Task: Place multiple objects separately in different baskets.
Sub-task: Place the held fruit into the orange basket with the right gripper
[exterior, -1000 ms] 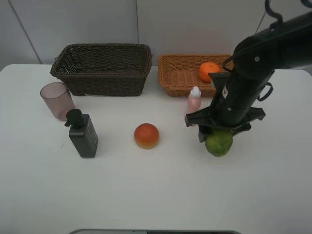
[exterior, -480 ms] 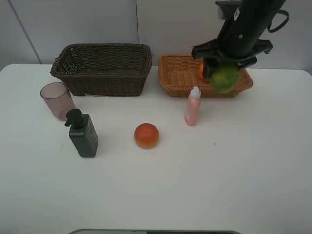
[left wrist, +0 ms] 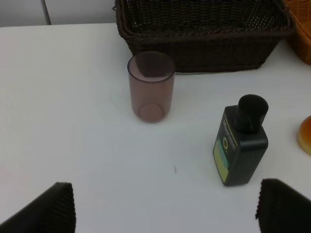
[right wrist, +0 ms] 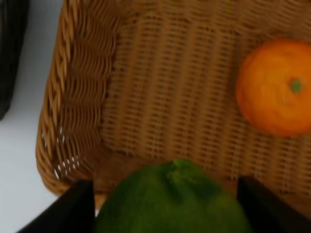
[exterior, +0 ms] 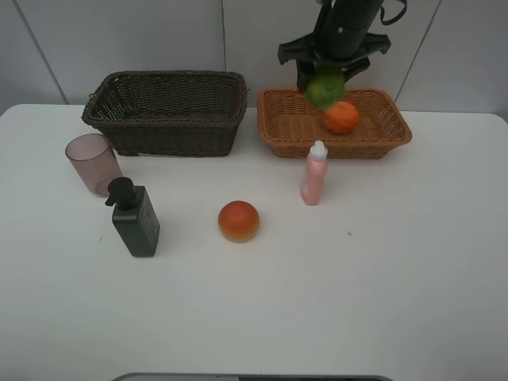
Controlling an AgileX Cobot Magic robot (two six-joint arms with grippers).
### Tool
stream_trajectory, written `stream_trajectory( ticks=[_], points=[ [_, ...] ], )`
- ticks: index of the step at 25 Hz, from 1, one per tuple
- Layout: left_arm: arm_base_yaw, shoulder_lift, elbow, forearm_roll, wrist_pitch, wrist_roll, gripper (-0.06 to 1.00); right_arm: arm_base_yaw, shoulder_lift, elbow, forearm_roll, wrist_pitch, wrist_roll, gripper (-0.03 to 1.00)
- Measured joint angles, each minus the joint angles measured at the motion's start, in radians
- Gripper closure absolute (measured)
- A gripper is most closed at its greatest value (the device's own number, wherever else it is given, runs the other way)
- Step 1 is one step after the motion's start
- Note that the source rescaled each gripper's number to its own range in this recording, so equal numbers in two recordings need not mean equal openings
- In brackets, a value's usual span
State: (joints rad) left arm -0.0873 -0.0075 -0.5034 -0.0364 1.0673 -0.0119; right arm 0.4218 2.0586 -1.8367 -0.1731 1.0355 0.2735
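White surface (exterior: 357,302), pale panelled wall (exterior: 119,40) behind. Right end effector (exterior: 327,78) pinches green fruit (exterior: 321,91) above tan basket (exterior: 357,147); left end effector (left wrist: 165,213) spread wide.

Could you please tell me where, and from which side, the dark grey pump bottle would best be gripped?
Probably its flat-sided body: the pump bottle stands upright on the table, apart from the mauve cup. Coming down from above, with the fingers straddling the narrower pump head, the pads could close on the broad flat faces just below it.
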Motion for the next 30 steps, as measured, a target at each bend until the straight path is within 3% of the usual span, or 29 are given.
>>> stream_trajectory(
  ticks=[5, 16, 28, 30],
  points=[
    [0.000, 0.000, 0.000, 0.000, 0.000, 0.000, -0.02, -0.009, 0.108, -0.113, -0.001, -0.070, -0.002, 0.54],
    [0.000, 0.000, 0.000, 0.000, 0.000, 0.000, -0.02, -0.045, 0.225, -0.120, -0.010, -0.279, -0.002, 0.54],
    [0.000, 0.000, 0.000, 0.000, 0.000, 0.000, -0.02, -0.045, 0.299, -0.120, -0.012, -0.310, -0.002, 0.54],
    [0.000, 0.000, 0.000, 0.000, 0.000, 0.000, -0.02, -0.045, 0.298, -0.120, -0.012, -0.313, -0.002, 0.45]
  ],
)
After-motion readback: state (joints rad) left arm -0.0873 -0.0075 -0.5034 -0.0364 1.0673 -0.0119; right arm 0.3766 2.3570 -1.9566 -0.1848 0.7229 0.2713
